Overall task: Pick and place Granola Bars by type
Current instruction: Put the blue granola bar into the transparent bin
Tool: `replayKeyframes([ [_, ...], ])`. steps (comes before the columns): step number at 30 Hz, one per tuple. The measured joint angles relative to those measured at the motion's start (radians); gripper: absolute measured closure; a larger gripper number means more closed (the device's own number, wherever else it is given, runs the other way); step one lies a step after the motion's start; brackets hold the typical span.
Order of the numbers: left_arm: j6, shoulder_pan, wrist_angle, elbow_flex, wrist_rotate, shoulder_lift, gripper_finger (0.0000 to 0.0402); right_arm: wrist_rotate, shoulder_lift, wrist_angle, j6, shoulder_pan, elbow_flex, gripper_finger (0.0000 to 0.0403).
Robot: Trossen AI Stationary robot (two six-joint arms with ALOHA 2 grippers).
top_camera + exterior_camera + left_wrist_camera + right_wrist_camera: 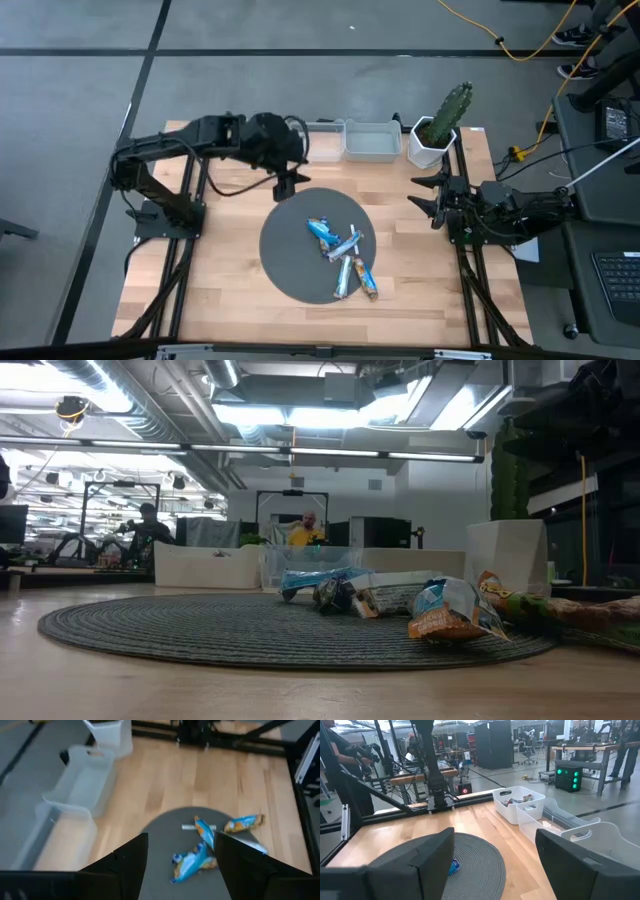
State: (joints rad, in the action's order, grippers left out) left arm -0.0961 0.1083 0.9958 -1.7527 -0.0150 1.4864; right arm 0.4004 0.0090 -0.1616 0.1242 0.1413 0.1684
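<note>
The granola bars (pixel 343 258) are lying in a loose cluster on the right half of the round grey woven mat (pixel 285 250) (mostly blue wrappers, with one orange-brown bar at the near right edge). The left gripper (pixel 283 188) is hanging over the mat's far edge, its fingers partly open and holding nothing. The right gripper (pixel 425 198) is waiting at the table's right side near the white cactus pot (pixel 430 147), likewise partly open and empty.

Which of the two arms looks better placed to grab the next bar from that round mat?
Probably the left. The left gripper hangs open at the far edge of the round mat, facing the granola bars. The right gripper, also open, waits off the mat by the table's right edge.
</note>
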Motion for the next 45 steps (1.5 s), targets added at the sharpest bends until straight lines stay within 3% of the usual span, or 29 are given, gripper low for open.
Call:
replayKeyframes([
  [5,-0.037,-0.031,-0.008,0.124,-0.003,0.036,0.0181,0.000,0.000,0.000,-0.001,0.000,0.000,0.0123],
  [11,-0.008,-0.058,-0.080,0.255,0.033,0.163,0.0166,-0.001,0.000,0.000,0.006,0.000,0.000,0.0123],
  [17,0.066,-0.074,-0.080,0.265,0.118,0.322,0.0136,-0.012,0.000,0.000,0.029,0.000,0.000,0.0123],
  [25,0.126,-0.073,-0.130,0.265,0.101,0.471,0.0110,-0.019,0.000,0.000,0.031,0.000,0.000,0.0123],
  [35,0.142,-0.067,-0.186,0.264,0.093,0.559,0.0137,-0.037,0.000,-0.001,0.028,0.000,0.000,0.0123],
  [45,0.136,-0.067,-0.189,0.264,0.121,0.565,0.0226,-0.037,0.000,-0.001,0.026,0.000,0.000,0.0123],
])
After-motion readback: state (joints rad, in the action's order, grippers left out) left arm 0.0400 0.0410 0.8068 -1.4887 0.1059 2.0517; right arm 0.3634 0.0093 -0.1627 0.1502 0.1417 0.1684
